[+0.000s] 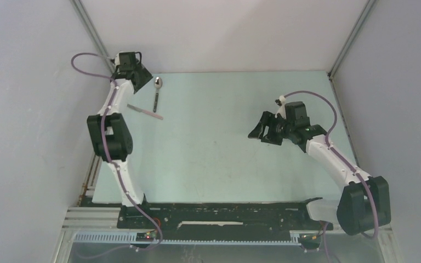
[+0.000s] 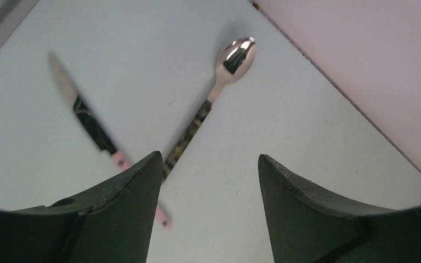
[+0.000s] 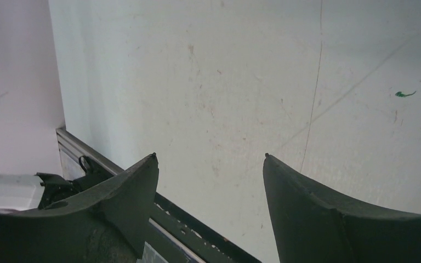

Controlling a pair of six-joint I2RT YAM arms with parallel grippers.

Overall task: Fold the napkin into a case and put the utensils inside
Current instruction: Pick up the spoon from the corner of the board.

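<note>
Utensils lie at far-left back of worktop (image 1: 225,142): spoon (image 2: 205,109), bowl toward the wall; knife (image 2: 90,123) slanted just beside its handle end, contact unclear. My left claw (image 2: 209,159) hangs over them, fingers spread, empty. My right claw (image 3: 209,156), well apart at right, likewise spread, empty.

Bright, even light w/ spoon (image 2: 211,104) glare, knife (image 2: 90,123) blurry.
</note>
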